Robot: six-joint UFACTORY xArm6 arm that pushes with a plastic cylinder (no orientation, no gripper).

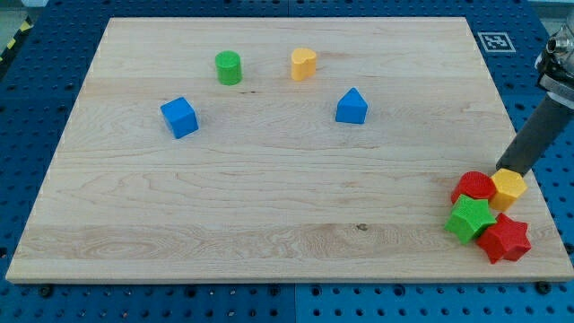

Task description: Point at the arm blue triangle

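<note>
The blue triangle block (352, 106) lies on the wooden board (269, 206) a little right of centre in the upper half. My tip (506, 169) is at the board's right edge, far to the right and below the triangle. It touches the top of a yellow hexagon block (508, 187). The dark rod rises from there toward the view's upper right.
A blue cube (179, 117) lies at the left. A green cylinder (229, 67) and a yellow heart block (303, 64) lie near the top. A red cylinder (473, 187), a green star (471, 218) and a red star (504, 238) cluster by the yellow hexagon.
</note>
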